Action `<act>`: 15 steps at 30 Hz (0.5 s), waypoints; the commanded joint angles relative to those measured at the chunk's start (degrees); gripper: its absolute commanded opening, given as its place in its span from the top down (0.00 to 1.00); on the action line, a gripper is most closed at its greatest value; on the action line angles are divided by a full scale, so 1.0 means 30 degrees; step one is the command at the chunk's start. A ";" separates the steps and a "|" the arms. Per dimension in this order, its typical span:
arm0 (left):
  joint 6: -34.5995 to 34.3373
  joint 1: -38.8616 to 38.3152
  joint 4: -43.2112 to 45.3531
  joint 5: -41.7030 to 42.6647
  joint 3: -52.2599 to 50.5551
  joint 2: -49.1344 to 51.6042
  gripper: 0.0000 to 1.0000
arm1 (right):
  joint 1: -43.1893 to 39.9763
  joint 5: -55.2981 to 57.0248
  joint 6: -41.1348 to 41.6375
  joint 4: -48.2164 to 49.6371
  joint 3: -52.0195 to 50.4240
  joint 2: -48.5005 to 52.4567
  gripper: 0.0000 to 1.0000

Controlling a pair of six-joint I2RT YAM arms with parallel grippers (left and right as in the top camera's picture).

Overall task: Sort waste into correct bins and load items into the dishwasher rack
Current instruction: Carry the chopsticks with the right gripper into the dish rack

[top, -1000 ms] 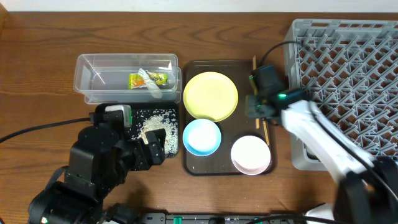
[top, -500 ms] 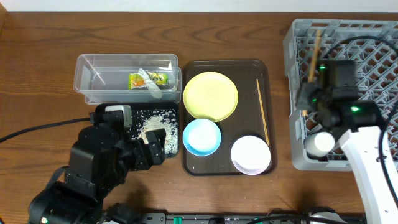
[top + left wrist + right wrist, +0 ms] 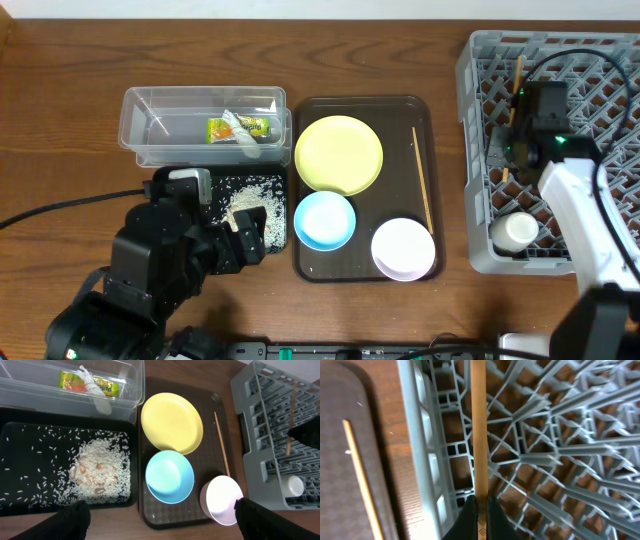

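The right gripper [image 3: 481, 510] is clamped on a chopstick [image 3: 478, 435] near one end, holding it over the left part of the grey rack [image 3: 600, 60], where it runs along the lattice close to the rack's left wall. Whether its far tip touches the grid is hard to judge from above. A second chopstick [image 3: 422, 180] lies flat along the right side of the brown tray [image 3: 400, 115]. On the same tray, a yellow plate [image 3: 339, 153] sits at the back, a blue bowl [image 3: 325, 220] just in front of it and a white bowl [image 3: 403, 248] at the front right corner. The left gripper [image 3: 243, 238] hovers with its fingers spread wide and nothing between them, over the black container [image 3: 15, 430], which holds scattered rice [image 3: 97, 472]. Behind it, the clear tub [image 3: 135, 130] contains the snack wrapper [image 3: 90, 382] with a crumpled white scrap [image 3: 102, 404] lying across it. A small white object [image 3: 518, 232], perhaps a cup, lies in the rack's front left corner.
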 commanded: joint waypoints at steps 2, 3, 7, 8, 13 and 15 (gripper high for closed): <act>0.0109 -0.0095 -0.0036 -0.0313 0.0168 0.0007 0.06 | 0.0000 0.0146 -0.1093 0.0313 0.0168 0.0867 0.99; 0.0117 -0.0095 -0.0036 -0.0313 0.0168 0.0007 0.06 | 0.0007 -0.0087 -0.1435 0.0321 0.0168 0.0882 0.95; 0.0109 -0.0095 -0.0036 -0.0313 0.0168 0.0007 0.06 | 0.0503 -0.0248 -0.1676 0.0233 0.0226 -0.0189 0.58; 0.0109 -0.0095 -0.0036 -0.0306 0.0168 0.0007 0.06 | 0.0714 -0.0459 -0.1676 0.0211 0.0233 -0.0663 0.55; 0.0117 -0.0095 -0.0036 -0.0313 0.0168 0.0007 0.06 | 0.2397 -0.3767 -0.1530 -0.0437 0.0233 -0.3840 0.55; 0.0109 -0.0095 -0.0036 -0.0313 0.0168 0.0007 0.06 | 0.3279 -0.4991 -0.1523 -0.0758 0.0233 -0.4772 0.60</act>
